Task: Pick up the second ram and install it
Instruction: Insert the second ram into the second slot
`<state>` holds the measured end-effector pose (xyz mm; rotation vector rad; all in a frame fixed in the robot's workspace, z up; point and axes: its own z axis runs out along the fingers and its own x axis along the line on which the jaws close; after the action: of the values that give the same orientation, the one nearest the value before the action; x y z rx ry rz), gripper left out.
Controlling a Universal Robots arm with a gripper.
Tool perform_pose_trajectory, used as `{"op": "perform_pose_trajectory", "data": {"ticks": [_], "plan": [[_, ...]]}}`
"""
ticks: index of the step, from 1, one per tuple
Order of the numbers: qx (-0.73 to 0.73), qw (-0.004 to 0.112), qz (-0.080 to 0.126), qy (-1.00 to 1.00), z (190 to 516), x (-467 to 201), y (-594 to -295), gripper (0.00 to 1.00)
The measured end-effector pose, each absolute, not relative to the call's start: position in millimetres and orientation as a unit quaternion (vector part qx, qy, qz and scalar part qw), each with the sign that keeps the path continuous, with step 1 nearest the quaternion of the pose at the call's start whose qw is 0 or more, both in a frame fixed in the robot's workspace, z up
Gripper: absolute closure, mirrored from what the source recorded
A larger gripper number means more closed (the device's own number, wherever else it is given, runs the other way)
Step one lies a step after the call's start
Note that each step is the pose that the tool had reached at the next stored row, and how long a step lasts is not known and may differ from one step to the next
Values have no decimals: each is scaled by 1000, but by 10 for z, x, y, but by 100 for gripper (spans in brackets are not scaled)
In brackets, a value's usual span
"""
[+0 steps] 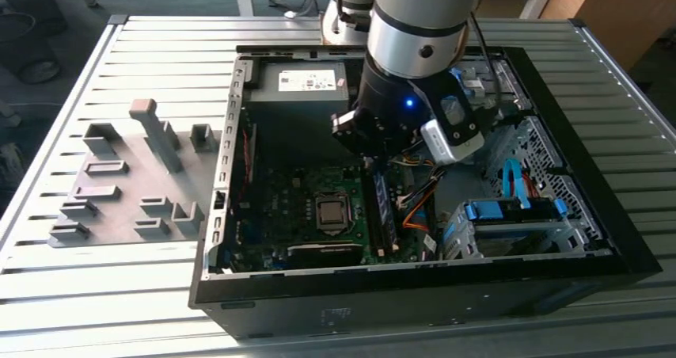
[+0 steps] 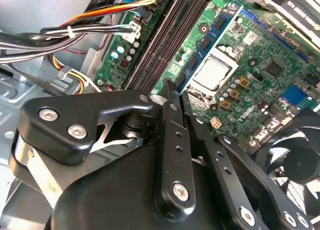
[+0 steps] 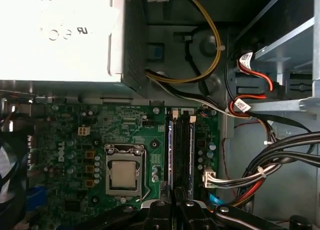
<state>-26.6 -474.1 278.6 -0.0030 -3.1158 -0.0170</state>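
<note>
A long blue ram stick (image 2: 212, 42) is held in my gripper above the board, and it shows in the exterior view (image 1: 384, 215) and the first wrist view (image 3: 170, 145) too. My gripper (image 2: 177, 90) hangs inside the open computer case holding the stick by one end. Its black fingers (image 2: 172, 140) are drawn together, with the stick between them. In the exterior view the gripper (image 1: 370, 161) sits just above the slots, and in the first wrist view its tips (image 3: 176, 195) line up with the slot row.
The black case (image 1: 264, 291) lies open on a slatted metal table. Dark empty memory slots (image 2: 160, 45) run beside the stick. Cable bundles (image 3: 270, 155) and a blue-latched drive bay (image 1: 507, 215) crowd one side. Grey holder blocks (image 1: 116, 184) stand on the exterior view's left.
</note>
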Motion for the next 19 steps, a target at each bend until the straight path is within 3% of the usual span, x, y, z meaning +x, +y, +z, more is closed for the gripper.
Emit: {"op": "perform_pose_trajectory", "data": {"ticks": [19], "plan": [[-13,13,-6,-1000,2449,-266,-4765,86]]}}
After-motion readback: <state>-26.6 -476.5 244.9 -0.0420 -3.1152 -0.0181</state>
